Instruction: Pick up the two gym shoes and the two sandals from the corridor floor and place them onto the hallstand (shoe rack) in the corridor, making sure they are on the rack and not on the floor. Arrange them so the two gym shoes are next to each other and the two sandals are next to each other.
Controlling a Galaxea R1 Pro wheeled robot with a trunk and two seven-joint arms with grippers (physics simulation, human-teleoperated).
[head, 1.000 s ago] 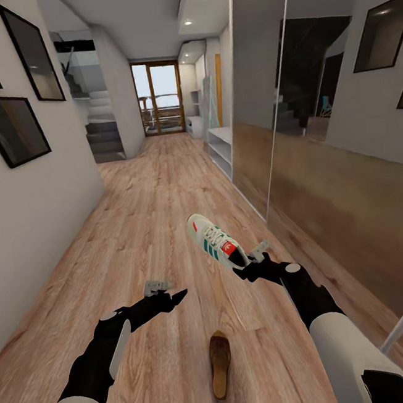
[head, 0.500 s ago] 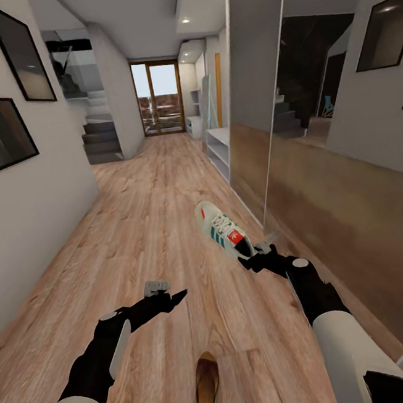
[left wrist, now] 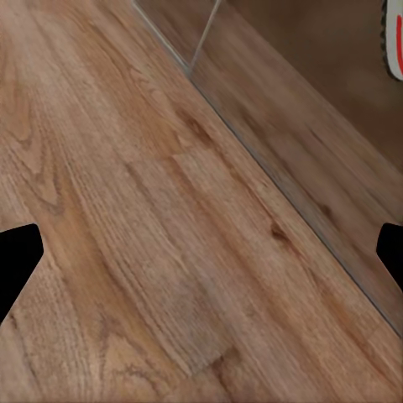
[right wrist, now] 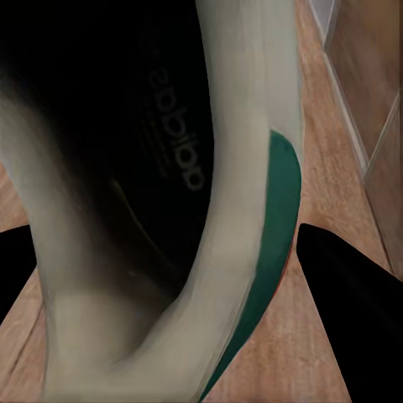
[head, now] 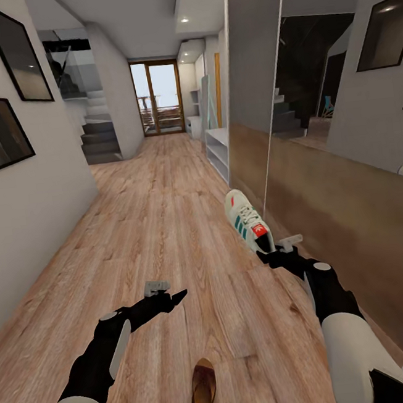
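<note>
The right gripper (head: 270, 255) has its fingers clamped on the heel of a gym shoe (head: 247, 220), carried toe-forward above the floor (head: 167, 230), presumably bound for the grey shoe rack (head: 219, 150) down the corridor. The right wrist view adds the shoe's dark insole (right wrist: 159, 151). The left gripper (head: 174, 298) carries nothing, fingers spread in its wrist view. One sandal (head: 202, 392) lies between the arms.

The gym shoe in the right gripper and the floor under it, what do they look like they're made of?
The gym shoe looks like smooth white leather or synthetic, with green stripes, laces and a red tongue patch. The corridor floor looks like matte wood-grain planks, possibly laminate, judging by visible knots and seams.
</note>
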